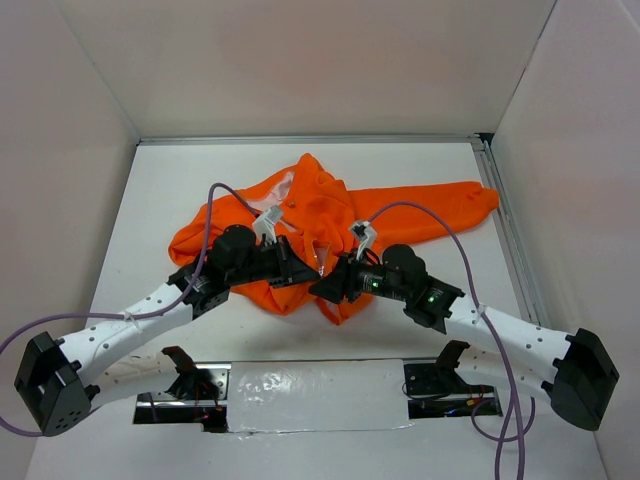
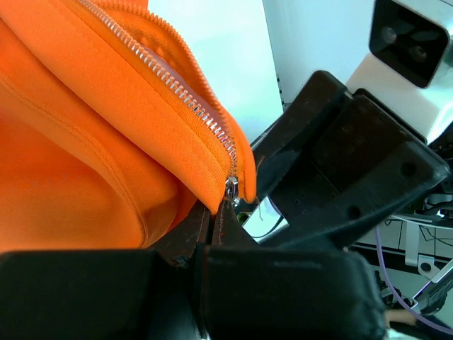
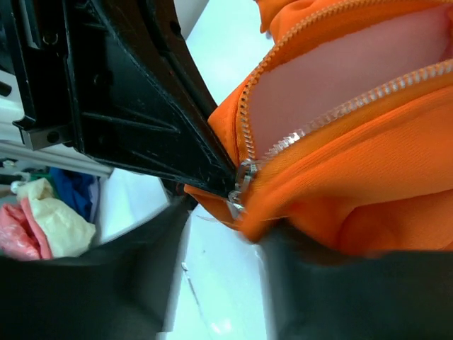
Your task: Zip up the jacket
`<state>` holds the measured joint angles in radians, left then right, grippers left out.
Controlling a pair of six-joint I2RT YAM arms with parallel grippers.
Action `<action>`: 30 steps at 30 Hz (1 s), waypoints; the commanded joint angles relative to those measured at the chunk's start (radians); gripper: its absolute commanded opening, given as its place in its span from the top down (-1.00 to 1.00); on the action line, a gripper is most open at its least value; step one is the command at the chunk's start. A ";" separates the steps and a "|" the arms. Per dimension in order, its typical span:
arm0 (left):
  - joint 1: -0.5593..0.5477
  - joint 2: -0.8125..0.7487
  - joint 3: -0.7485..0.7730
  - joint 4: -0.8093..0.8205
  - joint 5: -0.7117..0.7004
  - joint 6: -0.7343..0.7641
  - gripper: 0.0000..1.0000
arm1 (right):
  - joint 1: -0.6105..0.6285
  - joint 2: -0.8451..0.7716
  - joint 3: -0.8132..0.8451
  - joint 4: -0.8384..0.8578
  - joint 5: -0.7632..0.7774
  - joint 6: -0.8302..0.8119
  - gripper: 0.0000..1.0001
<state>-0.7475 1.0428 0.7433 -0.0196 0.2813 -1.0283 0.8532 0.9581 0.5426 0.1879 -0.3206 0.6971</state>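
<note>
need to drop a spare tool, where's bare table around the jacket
Bare: the far strip of table between jacket and back wall; the left side between jacket and left wall. Crowded: mid-table, where left arm and right arm meet.

A robotics lab: two arms (image 1: 120,328) bolted to a white surface (image 1: 150,200), boxed by plain walls (image 1: 300,60), cables (image 1: 410,204) trailing.

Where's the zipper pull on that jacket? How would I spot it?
Find the orange jacket crumpled on the white table. At its near edge the front opens in a pale-lined V. The zipper pull is the small silver piece at the V's tip, where both rows of teeth meet.
</note>
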 commanded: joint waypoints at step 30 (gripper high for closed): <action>-0.001 -0.012 -0.025 -0.008 -0.051 0.074 1.00 | 0.118 -0.015 0.180 -0.392 0.318 0.064 0.60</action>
<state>-0.7506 1.0374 0.7273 -0.0410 0.2432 -0.9928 0.9619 0.9356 0.6758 -0.1589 -0.0410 0.7654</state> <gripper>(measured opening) 0.058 0.204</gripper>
